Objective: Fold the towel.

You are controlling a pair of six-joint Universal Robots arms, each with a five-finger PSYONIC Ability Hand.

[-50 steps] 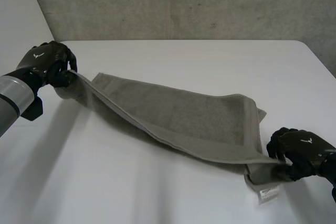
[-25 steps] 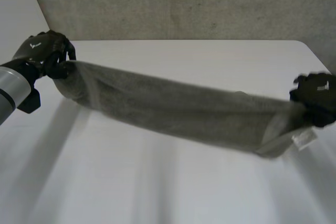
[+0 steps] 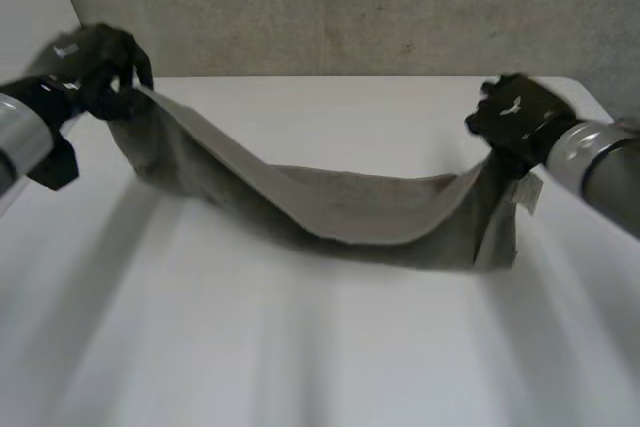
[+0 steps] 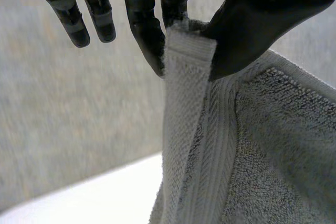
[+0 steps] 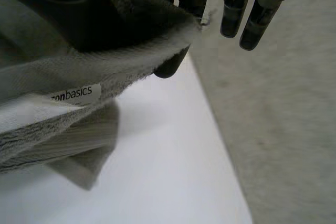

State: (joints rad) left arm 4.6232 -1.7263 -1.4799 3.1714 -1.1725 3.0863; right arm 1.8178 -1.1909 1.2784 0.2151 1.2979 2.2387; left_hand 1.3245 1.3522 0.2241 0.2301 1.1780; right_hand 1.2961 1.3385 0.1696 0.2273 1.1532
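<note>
While slack, towel (image 3: 350, 215) in left hand (image 3: 96, 65)

White tag (image 5: 71, 94) on towel (image 5: 105, 51) edge, right wrist view: reads "onbasics", "on" in bold; any letters before it are hidden. Head view: same tag too small to read. Small white emblem, no letters, on back of right hand (image 3: 512, 112). No other text.
</note>
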